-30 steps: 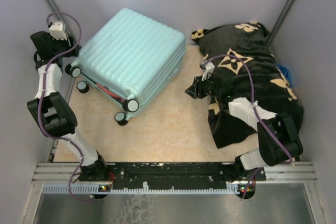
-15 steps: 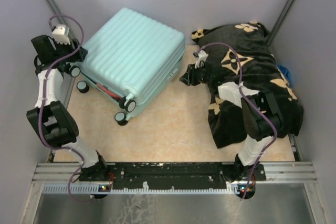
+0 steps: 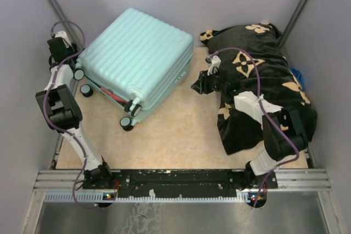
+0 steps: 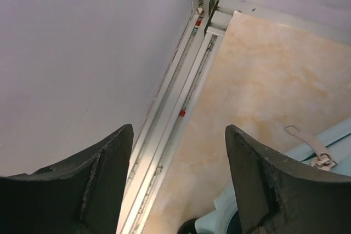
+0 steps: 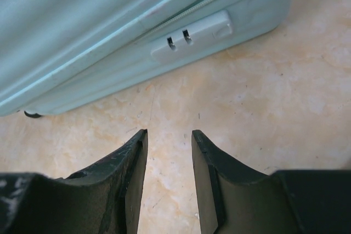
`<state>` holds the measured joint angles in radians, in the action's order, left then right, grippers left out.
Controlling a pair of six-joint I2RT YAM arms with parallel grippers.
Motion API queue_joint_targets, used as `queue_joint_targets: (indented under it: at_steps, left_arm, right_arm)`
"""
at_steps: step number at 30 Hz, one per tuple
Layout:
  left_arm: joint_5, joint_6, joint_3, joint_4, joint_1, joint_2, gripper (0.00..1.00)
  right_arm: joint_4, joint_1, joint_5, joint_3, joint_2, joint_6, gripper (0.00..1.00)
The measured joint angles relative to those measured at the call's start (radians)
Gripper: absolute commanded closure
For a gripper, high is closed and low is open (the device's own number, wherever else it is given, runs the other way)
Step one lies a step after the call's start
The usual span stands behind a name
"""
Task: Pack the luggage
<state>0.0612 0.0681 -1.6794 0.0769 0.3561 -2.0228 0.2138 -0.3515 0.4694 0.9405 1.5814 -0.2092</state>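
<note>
Right wrist view: the right gripper (image 5: 169, 135) hung over bare table (image 5: 263, 108), its fingers parted by a narrow gap with nothing between them. Just beyond, at twelve o'clock, ran the side wall of the luggage (image 5: 98, 20) with its lock (image 5: 192, 35) and zip line. The left gripper (image 4: 178, 130) was spread wide and empty, aimed at the rail (image 4: 175, 113) along the wall. At its five o'clock showed a corner of the luggage and a zip pull (image 4: 307, 138).

From above, the luggage lay flat, ribbed shell up, at about eleven o'clock on the table, wheels toward seven. The blanket (image 3: 258, 80) lay at two o'clock.

The shell looked stiff, smooth and likely slippery, and its shallow ribs offered the fingers little purchase. It also seemed too bulky to lift whole. Better holds were probably the zip pull, or the seam lip beside the lock. One gripper might brace the case while the other raised the lid.
</note>
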Motion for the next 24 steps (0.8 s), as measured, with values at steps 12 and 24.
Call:
queue_joint_targets:
  at_steps: [12, 24]
  left_arm:
    - [-0.196, 0.269, 0.337, -0.178, -0.032, 0.174, 0.42]
    - [-0.633, 0.446, 0.728, 0.048, -0.146, 0.623, 0.40]
  right_arm:
    - [-0.057, 0.051, -0.023, -0.023, -0.023, 0.032, 0.61]
    - [-0.059, 0.105, -0.052, 0.225, 0.250, 0.131, 0.61]
